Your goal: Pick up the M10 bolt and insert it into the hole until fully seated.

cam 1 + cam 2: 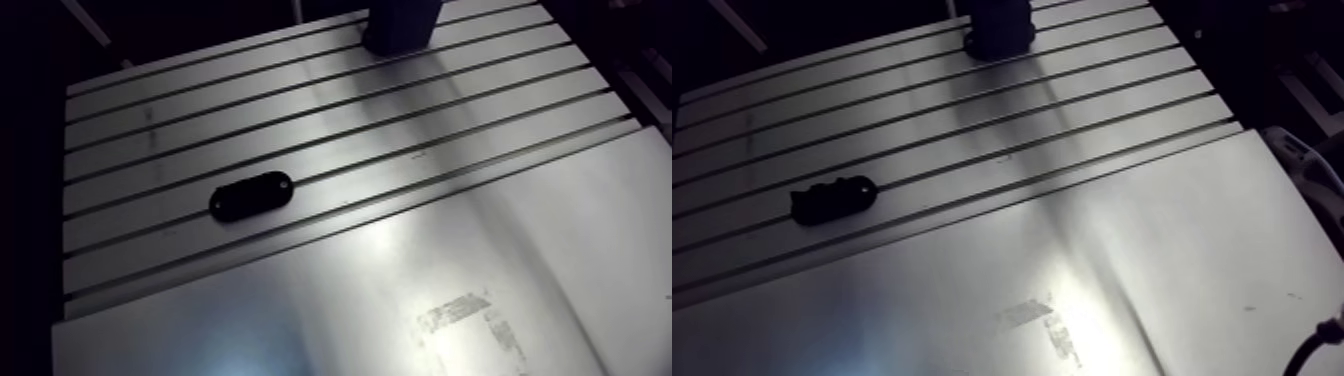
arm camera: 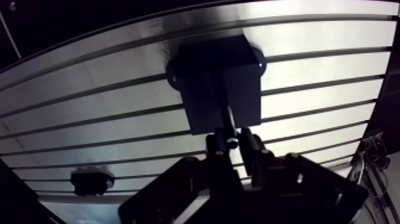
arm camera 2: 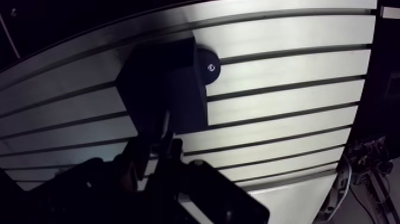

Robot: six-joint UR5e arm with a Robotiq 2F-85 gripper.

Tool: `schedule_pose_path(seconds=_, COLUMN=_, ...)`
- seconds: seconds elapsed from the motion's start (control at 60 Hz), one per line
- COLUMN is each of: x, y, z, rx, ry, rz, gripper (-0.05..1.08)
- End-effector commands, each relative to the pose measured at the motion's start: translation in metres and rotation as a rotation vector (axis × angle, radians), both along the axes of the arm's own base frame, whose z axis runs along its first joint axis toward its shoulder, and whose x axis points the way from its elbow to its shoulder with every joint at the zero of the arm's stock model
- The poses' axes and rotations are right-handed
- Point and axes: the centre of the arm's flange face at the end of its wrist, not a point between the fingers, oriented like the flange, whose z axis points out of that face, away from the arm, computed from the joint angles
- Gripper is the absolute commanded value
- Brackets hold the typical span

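Note:
In the wrist view a dark rectangular block [image 2: 217,71] with a round foot [image 3: 208,67] stands on the slotted table [image 2: 321,65], right ahead of my gripper [image 2: 232,142]. The two fingers [image 2: 215,146] are close together. A slim dark shank, the M10 bolt [image 2: 227,119], is pinched between them and points at the block's face. The hole itself is lost in the dark surface. In the arm view only the block's lower part shows, at the table's far edge.
A black oval plate [image 1: 250,196] with small screws at its ends lies flat on the slotted table, nearer and to the left; it shows beside the gripper in the wrist view [image 2: 92,179]. A smooth metal sheet [image 1: 400,290] covers the table's near part.

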Motion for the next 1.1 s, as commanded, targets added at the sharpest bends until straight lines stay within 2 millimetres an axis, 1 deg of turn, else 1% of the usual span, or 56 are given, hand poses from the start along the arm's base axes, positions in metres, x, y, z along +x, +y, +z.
schedule_pose_path(seconds=0.017, x=-0.0003, y=-0.0003, z=0.0005, rx=-0.001, ry=0.002, rz=0.000, gripper=1.07)
schedule_pose_path(seconds=1.1, x=-0.0002, y=-0.0005, z=-0.0029, rx=-0.004, ry=-0.002, rz=-0.001, gripper=1.07)
